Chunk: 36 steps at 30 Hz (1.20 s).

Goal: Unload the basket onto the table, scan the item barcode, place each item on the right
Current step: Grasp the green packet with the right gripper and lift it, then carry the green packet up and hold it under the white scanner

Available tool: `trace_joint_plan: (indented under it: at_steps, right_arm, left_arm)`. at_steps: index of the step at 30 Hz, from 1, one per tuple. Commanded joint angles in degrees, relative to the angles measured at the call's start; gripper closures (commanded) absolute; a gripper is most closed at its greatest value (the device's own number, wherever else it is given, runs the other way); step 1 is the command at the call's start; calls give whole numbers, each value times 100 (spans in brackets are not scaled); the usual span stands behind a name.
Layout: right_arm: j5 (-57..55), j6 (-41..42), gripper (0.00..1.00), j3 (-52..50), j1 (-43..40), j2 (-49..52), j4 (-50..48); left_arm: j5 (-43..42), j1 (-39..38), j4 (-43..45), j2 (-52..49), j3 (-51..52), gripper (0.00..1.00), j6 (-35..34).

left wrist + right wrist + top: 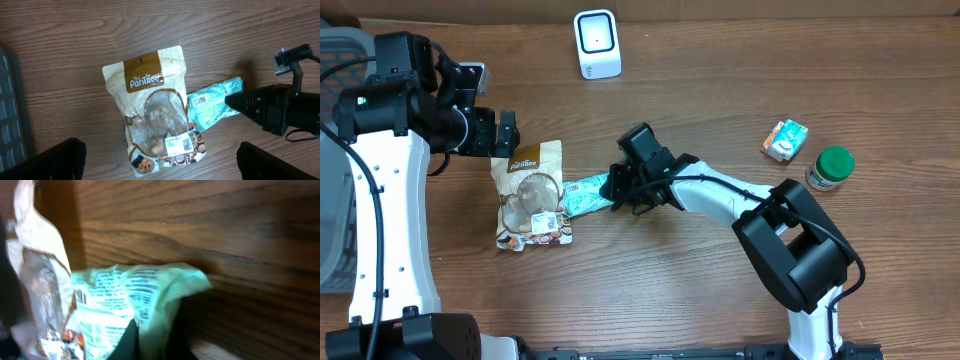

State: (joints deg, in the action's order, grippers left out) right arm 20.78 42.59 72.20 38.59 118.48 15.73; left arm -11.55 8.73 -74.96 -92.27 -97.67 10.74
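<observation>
A mint-green snack packet [582,193] lies on the wooden table, its left end touching a brown and white PanTree pouch [530,195]. My right gripper [617,190] is shut on the packet's right end; in the right wrist view the packet [130,295] bunches up over a dark finger [127,345]. From the left wrist view, a barcode [199,100] shows on the packet [212,102], and the right gripper [240,102] pinches its end. My left gripper [505,132] hovers open above the pouch [155,110], touching nothing. A white scanner [596,43] stands at the table's far edge.
A small green and orange box [785,140] and a green-lidded jar [830,168] sit at the right. A grey basket [335,150] stands along the left edge. Bare wood lies between the packet and the scanner.
</observation>
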Motion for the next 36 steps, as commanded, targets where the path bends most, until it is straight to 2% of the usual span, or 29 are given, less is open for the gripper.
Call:
trace_joint_plan:
  at_steps: [1, 5, 9, 11, 17, 24, 30, 36]
  right_arm:
    - [468, 2, 96, -46, -210, 144, 13]
    - [1394, -262, 96, -44, -610, 103, 2]
    - [2496, -1045, 96, -44, -1145, -195, 127]
    - [2697, -1403, 96, -44, -1414, -503, 446]
    - [2675, -2103, 96, -46, -2031, -1792, 1464]
    - [2166, -2363, 96, -46, -2138, -3126, 1965]
    - [1749, -2387, 96, -46, -2131, -3773, 2247]
    - [1652, -2511, 96, -46, -2131, -4009, 2382]
  left_arm:
    - [-2, -13, 22, 68, -107, 0, 107]
    - [-2, -13, 22, 68, -107, 0, 107]
    - [-2, -13, 22, 68, -107, 1, 107]
    - [-2, -13, 22, 68, -107, 1, 107]
    - [-2, -13, 22, 68, -107, 1, 107]
    - [-2, -13, 22, 68, -107, 0, 107]
    - [-4, -13, 22, 68, -107, 0, 107]
    - [-2, -13, 22, 68, -107, 0, 107]
